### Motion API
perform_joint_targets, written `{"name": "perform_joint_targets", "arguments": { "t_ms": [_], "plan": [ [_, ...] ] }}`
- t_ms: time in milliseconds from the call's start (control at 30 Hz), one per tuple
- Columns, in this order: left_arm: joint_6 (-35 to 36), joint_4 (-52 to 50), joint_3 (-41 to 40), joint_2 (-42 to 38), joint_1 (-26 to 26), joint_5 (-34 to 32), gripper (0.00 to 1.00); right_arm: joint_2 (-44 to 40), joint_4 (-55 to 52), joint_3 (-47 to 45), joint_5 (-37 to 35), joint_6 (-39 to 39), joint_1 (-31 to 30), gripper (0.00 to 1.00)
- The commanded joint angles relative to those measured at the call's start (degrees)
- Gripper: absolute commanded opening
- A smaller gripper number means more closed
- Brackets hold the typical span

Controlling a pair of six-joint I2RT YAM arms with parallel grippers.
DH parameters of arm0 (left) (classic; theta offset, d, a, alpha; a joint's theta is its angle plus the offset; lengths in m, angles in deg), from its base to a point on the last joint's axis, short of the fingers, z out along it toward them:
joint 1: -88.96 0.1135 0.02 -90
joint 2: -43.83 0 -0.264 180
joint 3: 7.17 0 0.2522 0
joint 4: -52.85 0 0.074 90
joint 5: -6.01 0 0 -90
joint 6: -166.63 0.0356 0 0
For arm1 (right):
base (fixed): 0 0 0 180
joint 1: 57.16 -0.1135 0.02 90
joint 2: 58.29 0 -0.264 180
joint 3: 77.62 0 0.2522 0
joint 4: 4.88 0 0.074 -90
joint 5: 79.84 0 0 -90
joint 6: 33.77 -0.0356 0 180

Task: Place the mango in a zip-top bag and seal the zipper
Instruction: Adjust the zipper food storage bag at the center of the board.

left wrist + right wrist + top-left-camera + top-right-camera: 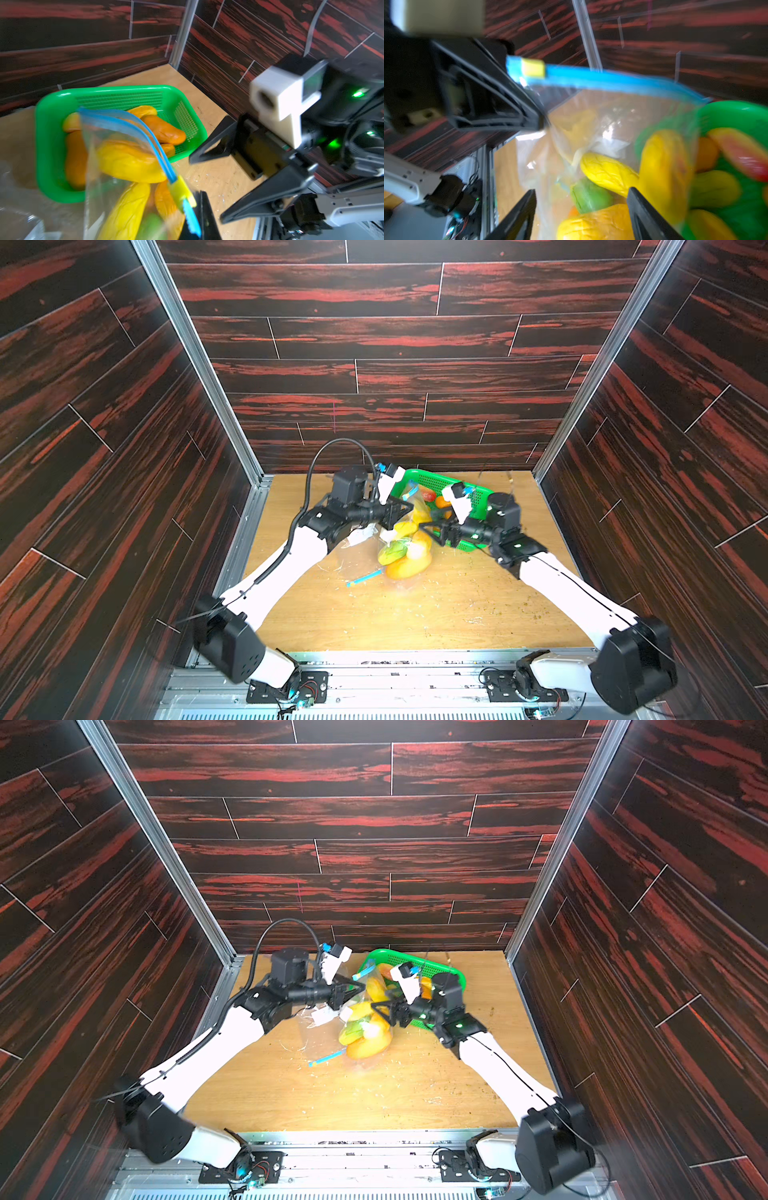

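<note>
Bagged mangoes [608, 172] – one corner gripped
Left gripper [540, 122] clamps the zip-top bag [602, 124] under its yellow slider [532, 67]; right gripper [581, 189] gapes empty just beside the mangoes – by the basket [49, 124] at the table's [415, 614] far edge.

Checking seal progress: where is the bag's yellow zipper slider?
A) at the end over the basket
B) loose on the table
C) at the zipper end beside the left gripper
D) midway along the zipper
C: the yellow slider sits at the zipper end beside the left gripper, which pinches the bag.
</note>
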Motion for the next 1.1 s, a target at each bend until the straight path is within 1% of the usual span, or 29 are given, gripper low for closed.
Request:
{"name": "perform_joint_targets", "arguments": {
  "t_ms": [0,67,167,200,267,367,433,500,667,767,867,933,1000,1067],
  "plan": [
    [2.0,1.8,-4.8,-7.2,1.7,-6.8,0.00,5.8,5.0,0.8,3.4,-3.5,-4.9,0.71],
    [2.4,1.5,-7.7,-9.4,2.6,-9.9,0.00,9.7,5.3,3.6,2.9,-3.5,-8.2,0.71],
    [2.1,1.6,-11.0,-11.8,5.1,-12.3,0.00,12.4,6.2,6.2,2.3,-3.7,-10.4,0.69],
    [2.0,1.8,-11.8,-12.2,5.9,-12.8,0.00,12.4,6.7,6.3,2.4,-3.9,-10.4,0.69],
    [1.8,1.8,-13.1,-12.5,7.6,-14.6,0.00,11.4,5.2,6.8,0.0,-2.2,-10.4,0.69],
    [2.0,2.5,-13.8,-12.0,9.2,-16.8,0.01,9.7,-0.4,8.4,-4.3,2.2,-10.0,0.69],
    [2.4,3.7,-13.1,-11.4,9.7,-16.4,0.02,8.5,-3.0,9.5,-5.7,4.2,-9.0,0.70],
    [3.3,3.4,-10.4,-10.1,9.7,-14.4,0.01,7.3,-5.3,10.4,-5.8,6.0,-7.7,0.72],
    [6.2,3.3,-0.9,-6.1,9.6,-4.1,0.00,3.5,-11.4,13.6,-6.6,10.3,-3.5,0.75],
    [7.6,2.4,4.3,-3.4,9.5,0.7,0.00,1.2,-14.2,14.6,-7.0,10.9,-1.4,0.75],
    [12.0,1.5,7.4,-0.8,8.6,7.9,0.00,-0.8,-14.9,14.6,-7.0,11.7,0.2,0.76],
    [16.2,-1.6,9.1,0.6,7.6,11.5,0.00,-1.2,-16.2,15.9,-6.7,12.2,0.7,0.77],
    [19.9,-5.9,10.2,1.1,6.9,13.6,0.00,-1.1,-17.4,17.5,-5.1,12.8,0.8,0.77],
    [22.9,-9.2,9.4,0.4,6.8,13.9,0.00,-0.5,-18.3,19.2,-2.1,13.1,0.8,0.77]
  ]
}}
